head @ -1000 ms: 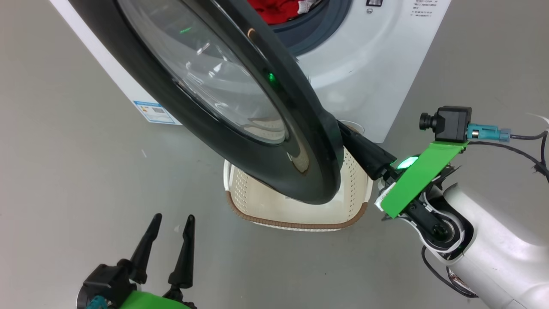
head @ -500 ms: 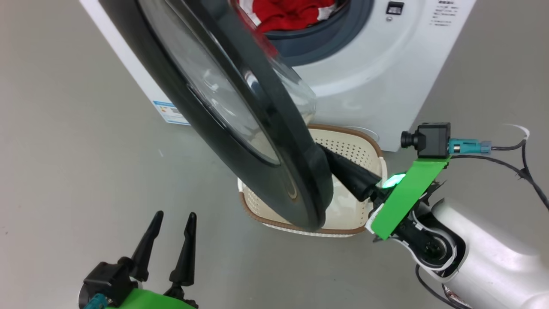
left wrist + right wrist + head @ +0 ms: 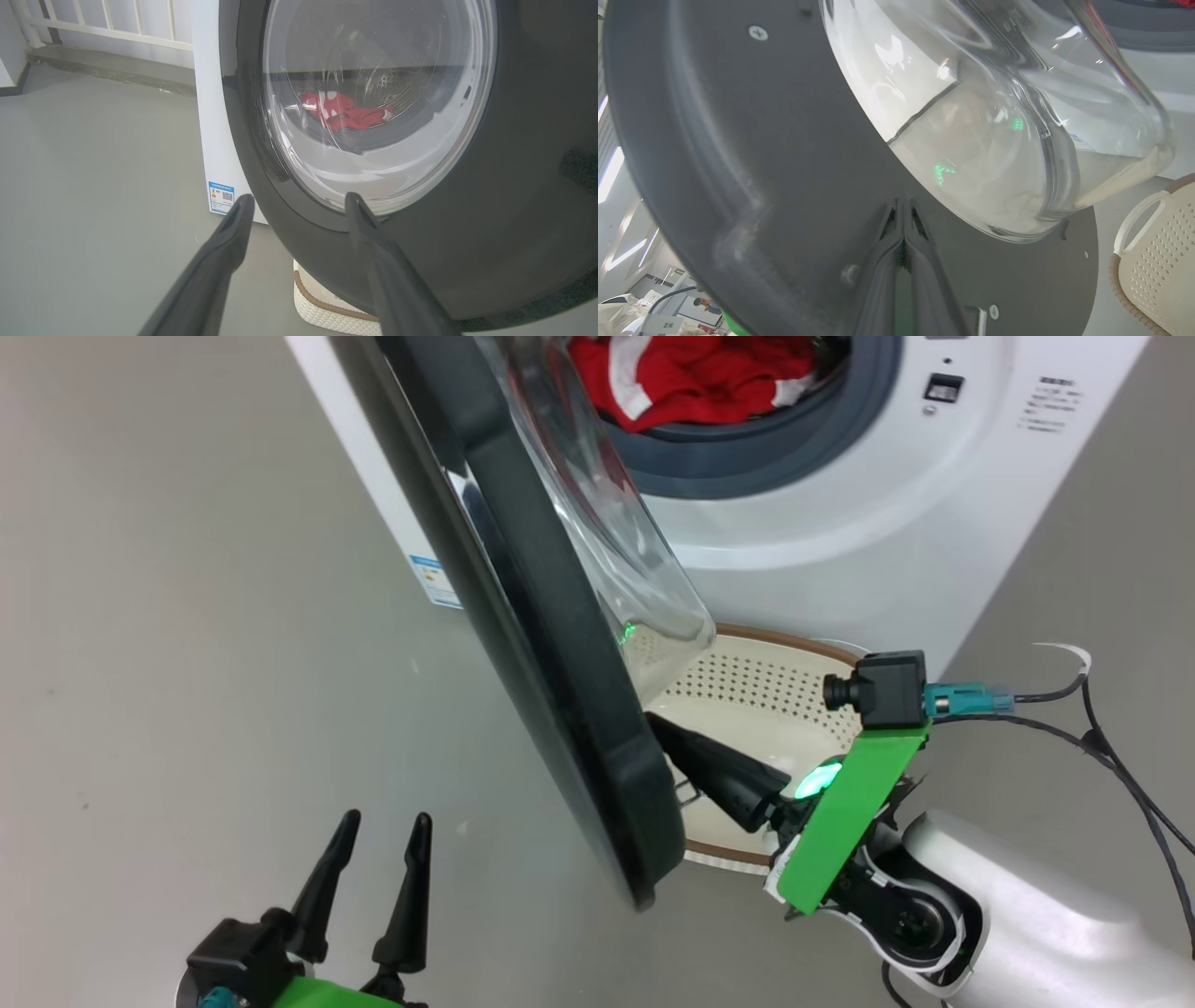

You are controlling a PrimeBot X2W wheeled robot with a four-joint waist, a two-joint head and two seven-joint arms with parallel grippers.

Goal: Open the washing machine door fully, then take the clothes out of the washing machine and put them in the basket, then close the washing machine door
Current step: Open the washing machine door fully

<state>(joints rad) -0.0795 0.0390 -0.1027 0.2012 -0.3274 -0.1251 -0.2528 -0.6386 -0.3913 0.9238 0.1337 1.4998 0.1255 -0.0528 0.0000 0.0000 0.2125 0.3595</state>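
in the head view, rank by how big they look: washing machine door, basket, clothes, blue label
1. washing machine door, nearest the camera, so it looms
2. basket, partly hidden behind the door
3. clothes, cut off at the top edge
4. blue label

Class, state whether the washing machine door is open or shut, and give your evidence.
Open: the washing machine door stands swung out, edge-on in the head view, and the clothes show uncovered past it.
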